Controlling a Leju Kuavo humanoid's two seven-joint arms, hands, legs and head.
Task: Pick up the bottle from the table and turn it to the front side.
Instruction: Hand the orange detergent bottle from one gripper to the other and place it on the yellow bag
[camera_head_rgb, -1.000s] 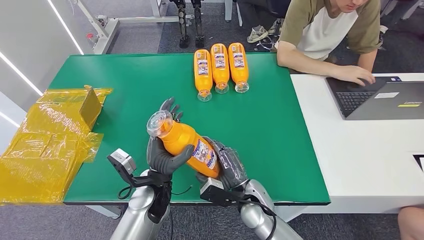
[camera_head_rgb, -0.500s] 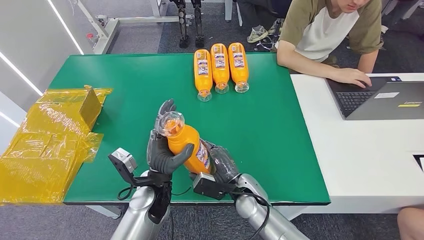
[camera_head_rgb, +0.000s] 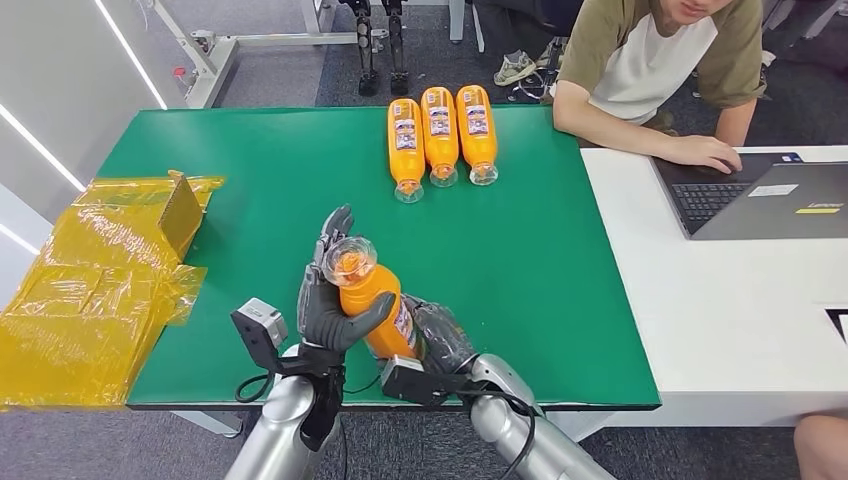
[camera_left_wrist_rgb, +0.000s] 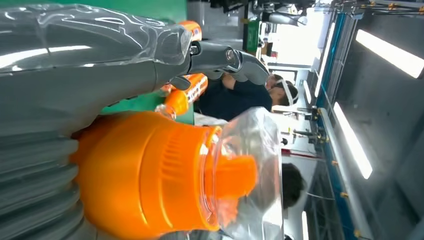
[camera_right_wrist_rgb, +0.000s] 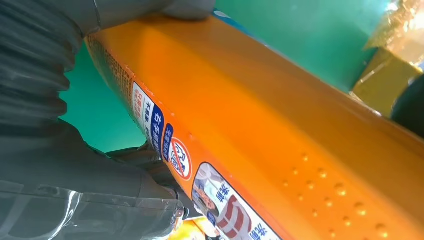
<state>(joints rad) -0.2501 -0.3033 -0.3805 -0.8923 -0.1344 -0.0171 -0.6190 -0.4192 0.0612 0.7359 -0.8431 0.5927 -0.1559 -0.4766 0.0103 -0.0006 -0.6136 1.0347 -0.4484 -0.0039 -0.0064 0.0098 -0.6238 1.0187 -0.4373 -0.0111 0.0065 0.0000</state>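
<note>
An orange bottle (camera_head_rgb: 372, 302) with a clear cap is held up over the near edge of the green table (camera_head_rgb: 250, 180), cap end pointing up and away from me. My left hand (camera_head_rgb: 330, 300) grips its upper body just below the cap, thumb across the front. My right hand (camera_head_rgb: 440, 335) holds its lower body from the right, partly hidden behind it. The left wrist view shows the bottle's shoulder and clear cap (camera_left_wrist_rgb: 235, 175) close up. In the right wrist view the orange side with its label edge (camera_right_wrist_rgb: 210, 190) lies against my right hand (camera_right_wrist_rgb: 60, 165).
Three more orange bottles (camera_head_rgb: 440, 135) lie side by side at the table's far edge. Crumpled yellow plastic and a box (camera_head_rgb: 100, 270) cover the left end. A person (camera_head_rgb: 660, 60) types on a laptop (camera_head_rgb: 760, 195) at the white desk on the right.
Both hands have tilted the bottle more upright and drawn it nearer to me; its cap has swung rightward and its label has turned toward my right hand.
</note>
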